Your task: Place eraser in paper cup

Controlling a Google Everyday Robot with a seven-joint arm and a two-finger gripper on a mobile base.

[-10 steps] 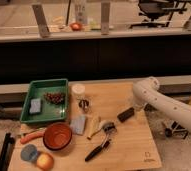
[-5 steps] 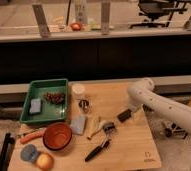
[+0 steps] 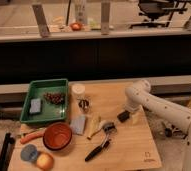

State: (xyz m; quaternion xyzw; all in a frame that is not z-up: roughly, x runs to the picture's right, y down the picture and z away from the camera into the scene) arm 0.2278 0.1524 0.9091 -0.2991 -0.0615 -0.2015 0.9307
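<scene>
One camera view takes in the whole scene from above the front of the bench (image 3: 139,150). A white arm (image 3: 159,107) reaches in from the right and bends down at its elbow, bringing the claw (image 3: 128,117) low over the right half of the wooden top. Whether the claw is apart or clamped cannot be told. The eraser (image 3: 122,116), a small dark block, sits right at the claw's tip, on or just above the wood; it is not gripped yet.

The paper cup (image 3: 78,90) stands upright well to the left of the claw, just beside the green tray (image 3: 26,112), with a small shiny metal object (image 3: 84,104) in front of it. The tray holds a blue sponge (image 3: 35,105) and a dark clustered item (image 3: 54,97). An orange bowl (image 3: 57,136) sits at the front left, a grey-blue block (image 3: 79,124) next to it, and a black-handled utensil (image 3: 98,150) lies slanted near the front edge.

Behind the bench runs a dark wall topped by a pale ledge (image 3: 119,33), and an office chair (image 3: 156,10) shows beyond it.
</scene>
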